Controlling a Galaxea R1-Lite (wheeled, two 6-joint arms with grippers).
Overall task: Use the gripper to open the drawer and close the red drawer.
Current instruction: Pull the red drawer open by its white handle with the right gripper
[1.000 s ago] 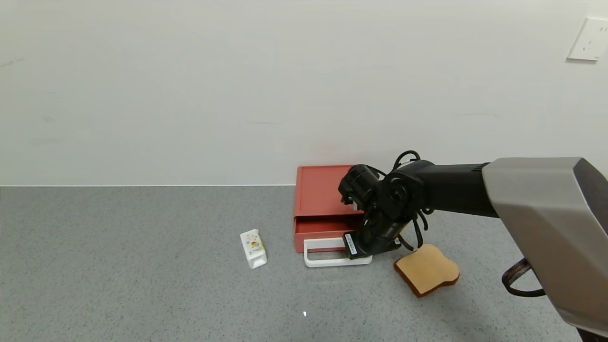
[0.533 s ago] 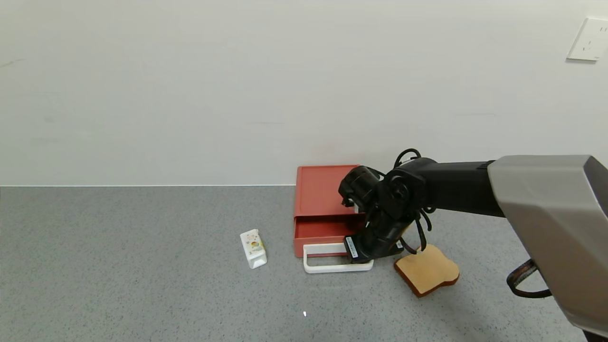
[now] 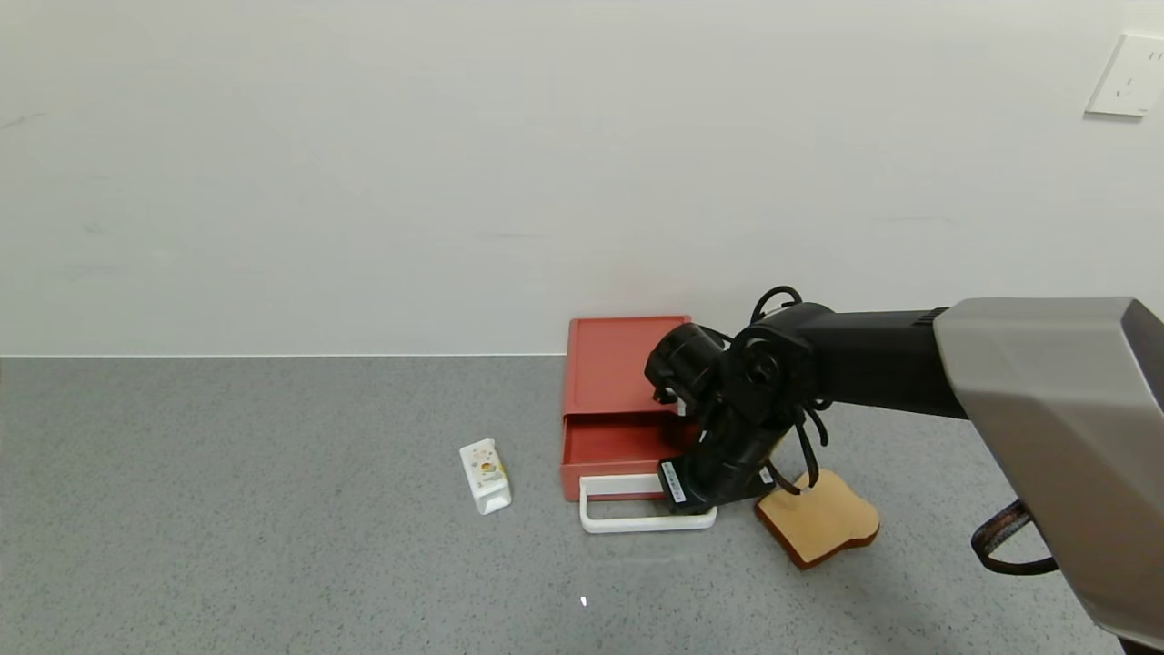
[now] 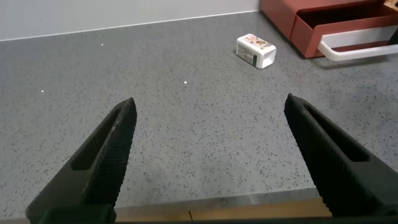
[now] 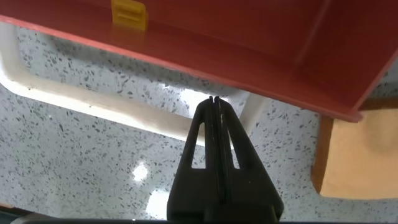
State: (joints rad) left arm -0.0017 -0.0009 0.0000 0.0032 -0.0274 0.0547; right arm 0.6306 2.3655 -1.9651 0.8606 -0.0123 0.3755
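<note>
A grey speckled counter (image 3: 273, 509) runs up to a plain white wall (image 3: 455, 164), with a white socket plate (image 3: 1124, 75) high on the wall at the right. The red drawer (image 3: 618, 400) sits on the counter against the wall, its tray pulled partly out toward the robot so the inside shows, and its white loop handle (image 3: 637, 521) sticks out from the tray's front, above the counter. The right gripper (image 5: 214, 106) reaches in from the right on its grey-shelled arm and points down inside the handle loop at the loop's right end; its two black fingers (image 5: 205, 134) are pressed together with nothing between them, their tips just in front of the tray's front edge. A small yellow tab (image 5: 129, 14) shows inside the tray. A slice of toast (image 3: 818, 518) lies on the counter just to the right of the handle, close beside the gripper. A small white carton (image 3: 485, 476) lies to the left of the drawer, apart from it. The left gripper (image 4: 211, 155) hovers over bare counter well away from the drawer, its fingers spread wide and holding nothing.
</note>
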